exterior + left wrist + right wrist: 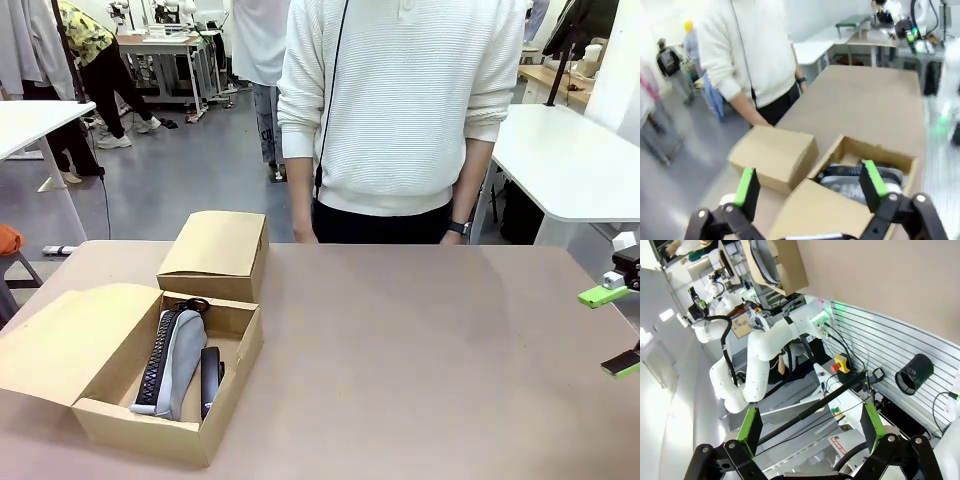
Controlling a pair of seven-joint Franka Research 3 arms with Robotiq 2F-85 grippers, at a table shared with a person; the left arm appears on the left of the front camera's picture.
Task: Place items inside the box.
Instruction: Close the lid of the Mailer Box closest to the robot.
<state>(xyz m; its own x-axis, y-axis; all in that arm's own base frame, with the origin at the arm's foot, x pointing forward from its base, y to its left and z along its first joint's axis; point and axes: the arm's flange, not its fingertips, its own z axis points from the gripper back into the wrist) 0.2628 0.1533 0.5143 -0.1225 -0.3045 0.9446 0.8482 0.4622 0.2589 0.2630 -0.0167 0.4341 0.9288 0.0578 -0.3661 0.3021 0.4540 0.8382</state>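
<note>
Your box (228, 345) at the worktop's near-left corner holds the pencil case (180, 360); both jaws stand apart, empty.

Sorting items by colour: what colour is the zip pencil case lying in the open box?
Grey, with a dark zip edge; the pencil case shows best in the front view.

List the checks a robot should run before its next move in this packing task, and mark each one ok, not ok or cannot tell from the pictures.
1. Open box flaps clear of the opening: ok.
2. Grey pencil case lies inside the box: ok.
3. Black item lies beside it in the box: ok.
4. Left gripper open and holding nothing, above the box: ok.
5. Right gripper open and holding nothing, at the table's right edge: ok.
6. Person's hand off the table: ok.
7. Further items waiting to be packed: cannot tell.
</note>
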